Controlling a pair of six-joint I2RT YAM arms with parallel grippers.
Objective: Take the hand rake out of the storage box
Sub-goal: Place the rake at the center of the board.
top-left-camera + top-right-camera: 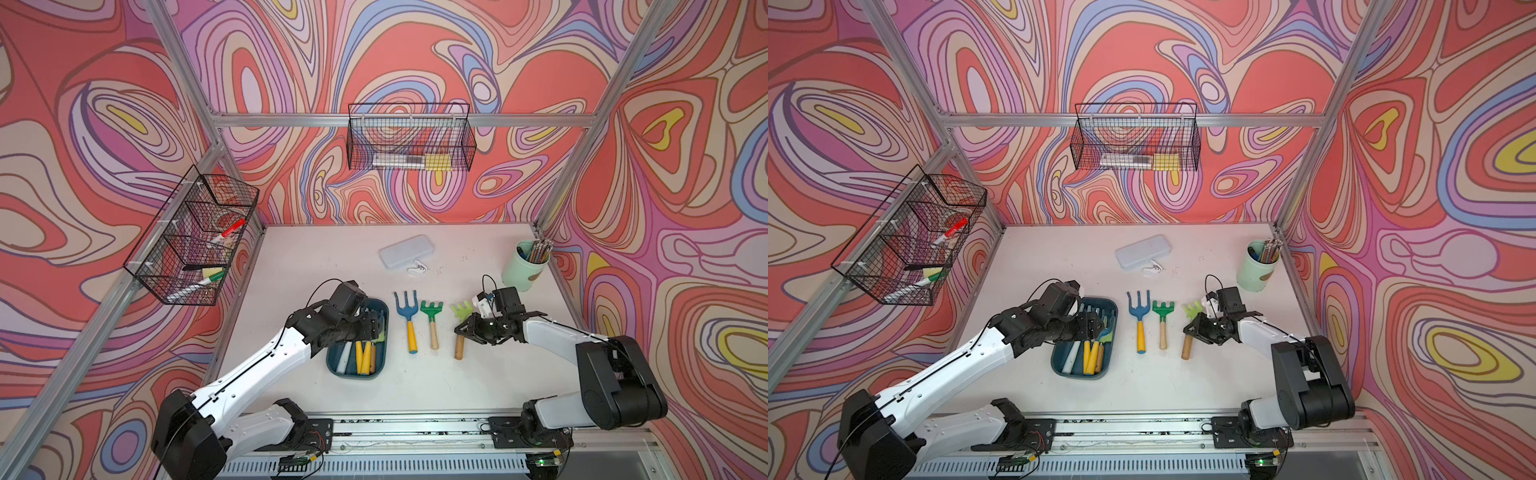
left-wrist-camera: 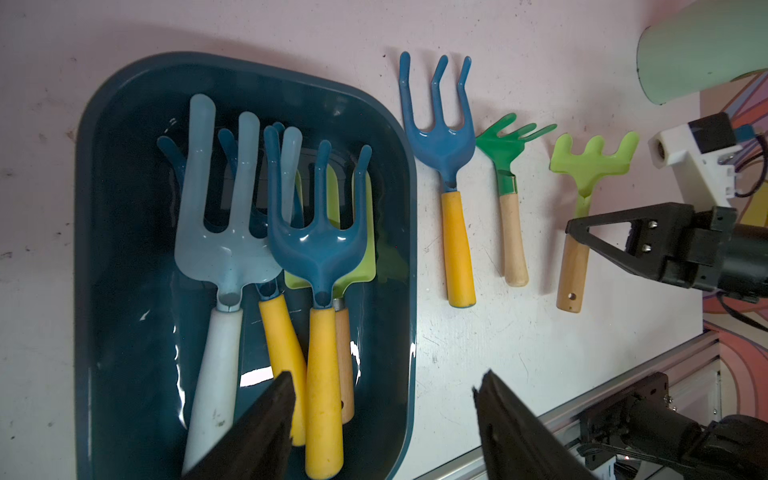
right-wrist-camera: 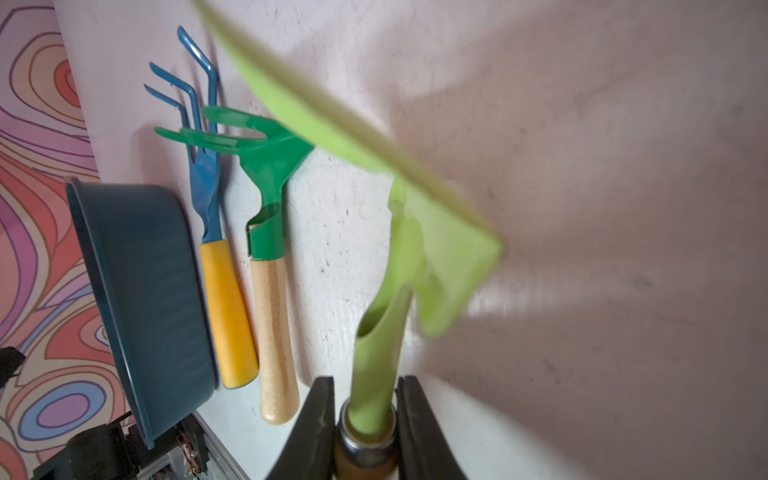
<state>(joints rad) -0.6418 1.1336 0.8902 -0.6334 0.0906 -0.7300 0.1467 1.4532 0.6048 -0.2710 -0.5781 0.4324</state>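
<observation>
The storage box sits on the table toward its front left corner, long side running front to back. It holds a pale fork with a white handle, two blue forks with yellow handles, the upper one lying over the other, and under them a second lime rake with a wooden handle. The left gripper hangs over the box's right half with its jaws well apart and nothing between them; in the left wrist view they straddle the box's right rim above the yellow handles. Right of the box, toward the table's right edge, three tools lie in a row, heads pointing to the back edge: a blue fork, a dark green rake and a lime rake. The right gripper is clamped on the lime rake at the metal collar where the green neck meets the wooden handle. The handle's end seems to rest on the table, though the blurred right wrist view does not settle it
</observation>
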